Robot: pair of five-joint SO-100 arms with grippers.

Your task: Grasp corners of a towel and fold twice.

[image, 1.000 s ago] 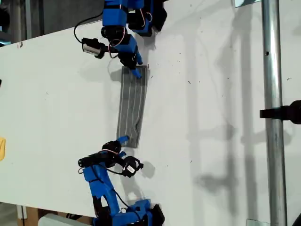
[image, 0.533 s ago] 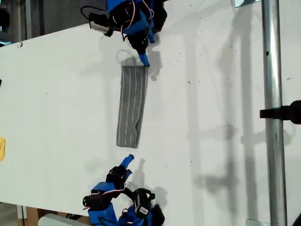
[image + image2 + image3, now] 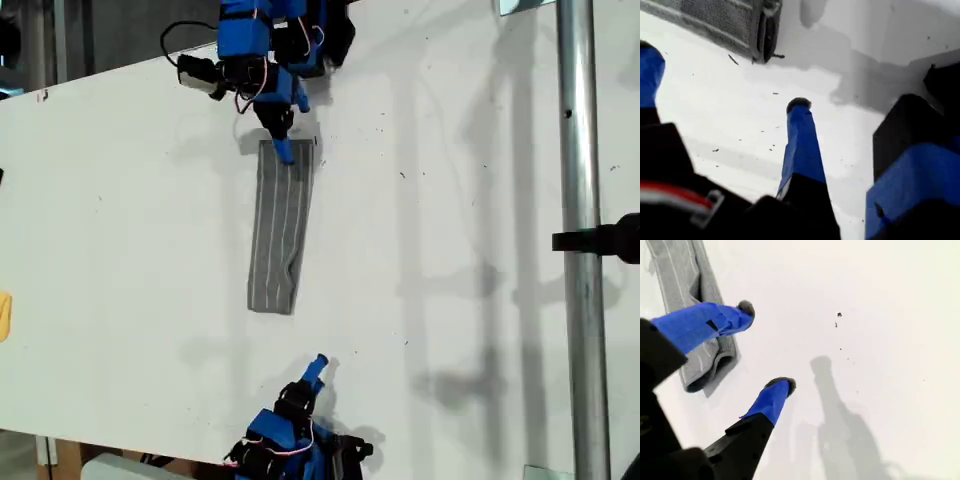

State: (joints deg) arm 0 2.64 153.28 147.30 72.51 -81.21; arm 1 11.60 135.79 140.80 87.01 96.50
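The towel lies on the white table as a long, narrow, folded grey strip with thin white stripes. In the exterior view my second gripper is at the strip's upper end. In the second wrist view it is open, with one blue fingertip over the towel's end corner and the other on bare table. My first gripper is drawn back near the exterior view's bottom edge, apart from the strip's lower end. It is open and holds nothing, and the towel's folded end lies ahead of it.
A vertical metal pole with a black clamp stands over the exterior view's right side. A small yellow object shows at that view's left edge. The table's edges run along the upper left and the bottom.
My first gripper let go of the towel's lower end and pulled back toward the exterior view's bottom edge. My second gripper lifted off the upper end, then came back down to it.
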